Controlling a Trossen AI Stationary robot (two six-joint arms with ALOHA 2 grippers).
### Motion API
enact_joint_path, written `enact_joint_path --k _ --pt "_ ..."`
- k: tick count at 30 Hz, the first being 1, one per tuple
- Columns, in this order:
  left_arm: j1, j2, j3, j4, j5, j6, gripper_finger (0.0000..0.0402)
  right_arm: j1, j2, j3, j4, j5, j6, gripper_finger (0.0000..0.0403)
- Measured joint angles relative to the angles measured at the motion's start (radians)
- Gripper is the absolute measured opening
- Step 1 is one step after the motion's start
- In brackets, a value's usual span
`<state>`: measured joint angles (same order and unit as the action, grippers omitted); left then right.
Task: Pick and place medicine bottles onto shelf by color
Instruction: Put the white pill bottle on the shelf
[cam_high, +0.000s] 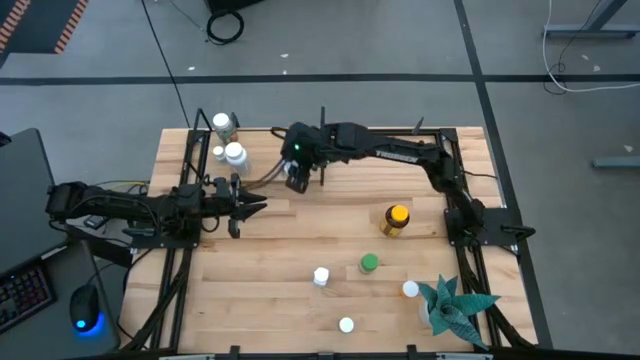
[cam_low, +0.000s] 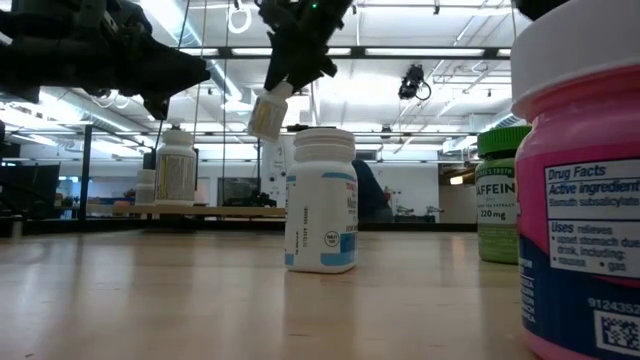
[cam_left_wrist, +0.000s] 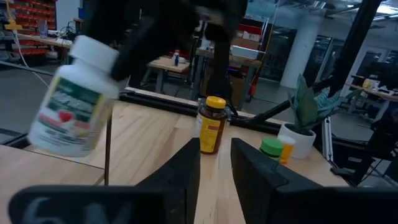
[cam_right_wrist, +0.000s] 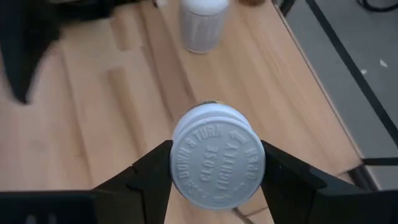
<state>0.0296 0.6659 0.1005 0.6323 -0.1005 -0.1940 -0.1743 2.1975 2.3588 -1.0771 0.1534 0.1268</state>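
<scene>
My right gripper (cam_high: 297, 178) hangs over the far middle of the table, shut on a white pill bottle (cam_low: 267, 112) that is well above the wood. My left gripper (cam_high: 245, 208) hovers open to its left and touches nothing. The shelf (cam_high: 200, 140) at the far left carries three white bottles (cam_high: 235, 153). Standing on their bases on the table are an amber bottle with a yellow cap (cam_high: 396, 220), a green-capped bottle (cam_high: 369, 264) and one white one (cam_high: 321, 276). A pink bottle (cam_low: 590, 200) stands close to the low camera. My right gripper pinches the white bottle by its ribbed cap (cam_right_wrist: 217, 163), one finger (cam_right_wrist: 149, 177) on each side of the cap's rim. The fingers come from above, pointing down. The bottle hangs below them, tilted and lifted clear of the table (cam_low: 267, 112).
A teal spiky plant in a white pot (cam_high: 455, 305) stands at the near right corner. Black frame posts (cam_high: 470, 230) run along the table's left and right sides. Bare wood lies between the two grippers and the standing bottles.
</scene>
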Motion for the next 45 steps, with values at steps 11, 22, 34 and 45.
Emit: enact_joint_path --k 11,22,34,45 --pt "-0.001 0.001 0.000 -0.004 0.007 -0.004 0.0100 -0.091 0.072 -0.056 0.002 -0.049 -0.001 0.0215" --pt "-0.001 0.001 0.000 -0.009 0.008 -0.005 0.0097 -0.091 0.077 -0.056 -0.012 -0.051 -0.022 0.0215" --pt "-0.001 0.001 0.000 -0.011 0.008 -0.005 0.0096 -0.092 0.077 -0.056 -0.091 -0.087 0.004 0.0215" --pt "-0.001 0.001 0.000 -0.018 0.008 -0.005 0.0094 -0.095 0.076 -0.068 -0.068 -0.050 0.005 0.0222"
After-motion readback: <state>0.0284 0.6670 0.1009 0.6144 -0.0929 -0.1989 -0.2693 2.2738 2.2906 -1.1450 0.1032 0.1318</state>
